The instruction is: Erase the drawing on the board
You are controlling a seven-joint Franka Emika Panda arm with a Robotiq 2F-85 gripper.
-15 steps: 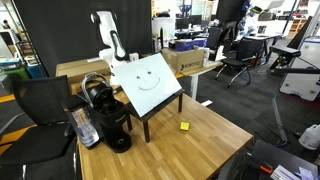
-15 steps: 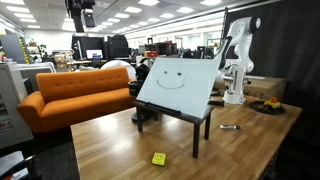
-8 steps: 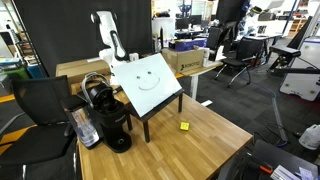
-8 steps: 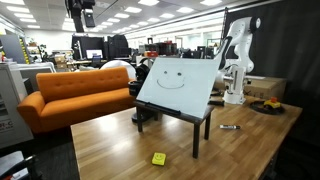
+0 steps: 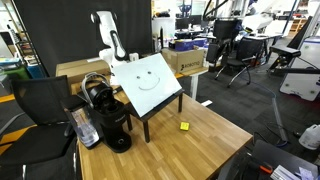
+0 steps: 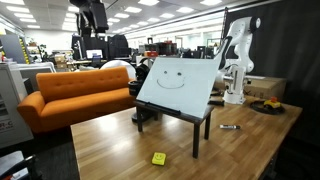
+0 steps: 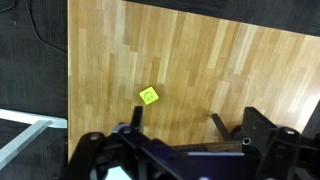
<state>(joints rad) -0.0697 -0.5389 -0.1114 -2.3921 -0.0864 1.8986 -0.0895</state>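
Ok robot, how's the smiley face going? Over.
Gripper open, empty. Drawing whole on the board, nothing erased. Small yellow object on the table, apart from the board.

Smiley drawing (image 5: 147, 79) on tilted board (image 5: 152, 101)

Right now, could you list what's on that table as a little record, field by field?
board: whiteboard, tilted on a dark stand on the wooden table
drawing: smiley face, not yet erased
gripper: open, empty, above the table
in front of board: small yellow object on the table
beside board: black coffee machine
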